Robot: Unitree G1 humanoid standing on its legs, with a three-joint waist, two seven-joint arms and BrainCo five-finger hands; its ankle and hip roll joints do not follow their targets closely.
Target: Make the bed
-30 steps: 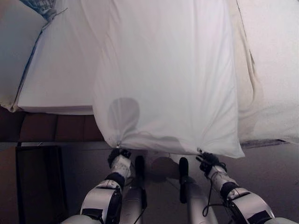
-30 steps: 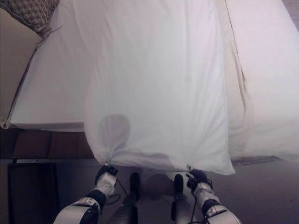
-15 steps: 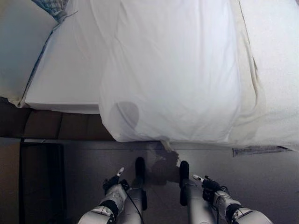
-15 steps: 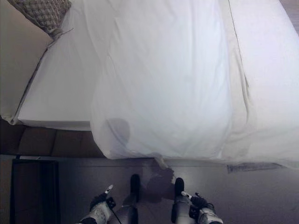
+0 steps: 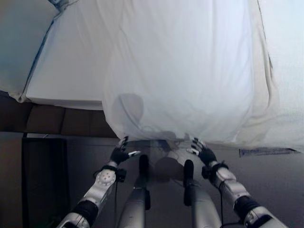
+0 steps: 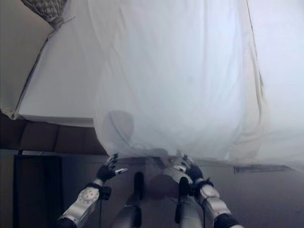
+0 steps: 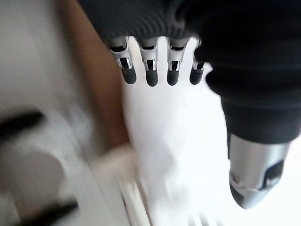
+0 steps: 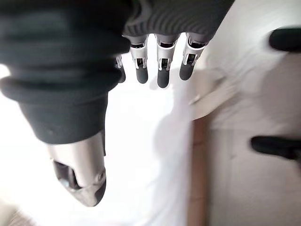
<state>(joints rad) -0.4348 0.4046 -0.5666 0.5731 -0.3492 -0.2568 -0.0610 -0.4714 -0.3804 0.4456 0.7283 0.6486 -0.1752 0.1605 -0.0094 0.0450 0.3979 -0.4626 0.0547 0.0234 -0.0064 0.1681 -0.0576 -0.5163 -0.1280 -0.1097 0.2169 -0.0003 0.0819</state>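
White sheet (image 5: 185, 71) over bed (image 5: 66, 71), grey floor (image 5: 275, 180)

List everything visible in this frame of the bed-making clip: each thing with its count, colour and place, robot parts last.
Sheet: one, white, spread over the bed, its near edge hanging over the bedside just by both hands.
Mattress: one, white, bare part left of the sheet.
Pillows: two, one plain pale, one grey patterned, far left corner.
Floor: grey, below the bed edge.
Left hand: one, fingers spread, over the sheet's edge.
Right hand: one, fingers open, over the sheet's edge.
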